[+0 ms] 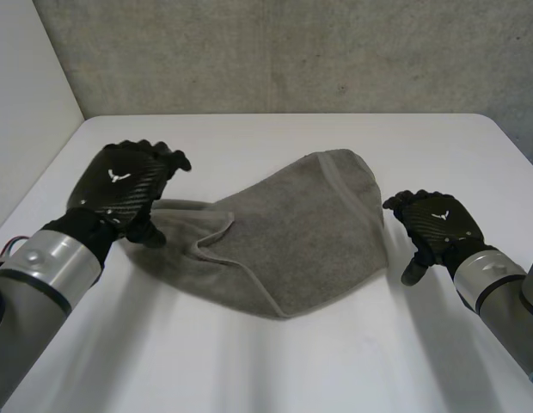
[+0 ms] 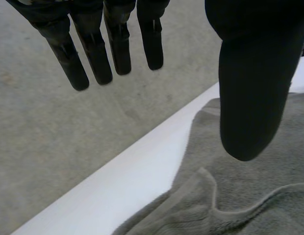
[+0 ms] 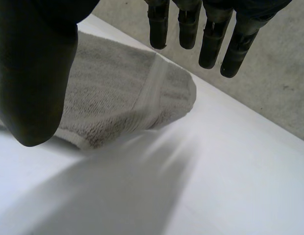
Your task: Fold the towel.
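Left arm (image 1: pixel 43 267): grey forearm, closest to the head camera, coming in at the lower left corner. Right arm (image 1: pixel 499 288) mirrors it at the lower right.

Table (image 1: pixel 275 361): white, with a grey concrete wall (image 1: pixel 292 52) behind its far edge.

Towel (image 1: pixel 292 232): grey, lies on the middle of the table between the two hands. Mostly spread flat, with folds on the left. On its left part one hemmed edge is turned over onto the cloth. A woven band runs along the right side towards a rounded far corner. The left wrist view shows the turned-over hem as a raised ridge on the towel (image 2: pixel 250 196), close to the table's far edge (image 2: pixel 132 176).

Left hand (image 1: pixel 120 185): raised over the towel's left end, back of the hand up. In its own wrist view the fingers (image 2: pixel 95 58) are straight and slightly spread. The thumb (image 2: pixel 252 98) stands well apart from them, over the cloth. Nothing is between thumb and fingers.

Right hand (image 1: pixel 438 224): just beside the towel's right edge, above bare table. In its wrist view the fingers (image 3: pixel 211 44) are straight and side by side with small gaps. The thumb (image 3: pixel 37 83) is held wide of them. The towel (image 3: pixel 122 93) lies below the hand, not gripped. The thumb does not touch the cloth.
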Tool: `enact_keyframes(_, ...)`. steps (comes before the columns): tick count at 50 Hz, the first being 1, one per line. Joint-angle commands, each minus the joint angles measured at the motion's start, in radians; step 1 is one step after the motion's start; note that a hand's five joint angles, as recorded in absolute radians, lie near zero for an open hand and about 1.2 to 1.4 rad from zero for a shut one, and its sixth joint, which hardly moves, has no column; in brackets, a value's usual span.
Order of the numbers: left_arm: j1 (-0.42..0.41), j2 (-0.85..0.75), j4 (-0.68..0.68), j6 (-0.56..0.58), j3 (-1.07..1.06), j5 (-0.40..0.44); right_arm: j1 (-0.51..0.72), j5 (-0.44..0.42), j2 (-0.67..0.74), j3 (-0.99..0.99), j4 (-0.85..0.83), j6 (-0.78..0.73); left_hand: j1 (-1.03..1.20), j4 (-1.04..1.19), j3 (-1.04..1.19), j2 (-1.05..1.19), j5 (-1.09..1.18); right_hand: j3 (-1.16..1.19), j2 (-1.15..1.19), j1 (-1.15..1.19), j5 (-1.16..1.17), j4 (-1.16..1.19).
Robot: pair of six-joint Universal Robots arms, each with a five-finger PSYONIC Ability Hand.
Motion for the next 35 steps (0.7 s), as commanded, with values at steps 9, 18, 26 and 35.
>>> enact_keyframes(9, -0.05, -0.404, -0.154, 0.216, 0.306, 0.018, 0.02, 0.002, 0.031, 0.005, 0.002, -0.003, 0.194, 0.194, 0.194, 0.194, 0.193, -0.077, -0.077, -0.054, -0.062, -0.091)
enact_keyframes(18, -0.058, -0.552, -0.151, 0.387, 0.402, 0.026, 0.02, 0.002, 0.031, 0.008, 0.002, -0.003, 0.202, 0.203, 0.203, 0.203, 0.202, -0.077, -0.077, -0.054, -0.062, -0.091)
enact_keyframes(26, -0.065, -0.615, -0.149, 0.438, 0.436, 0.05, 0.02, 0.002, 0.034, 0.008, 0.002, -0.005, 0.357, 0.358, 0.358, 0.358, 0.357, -0.077, -0.077, -0.054, -0.062, -0.091)
enact_keyframes(35, -0.078, -0.667, -0.149, 0.439, 0.494, 0.07, 0.02, 0.002, 0.044, 0.008, 0.002, -0.009, 0.428, 0.429, 0.429, 0.429, 0.428, -0.077, -0.077, -0.054, -0.062, -0.091)
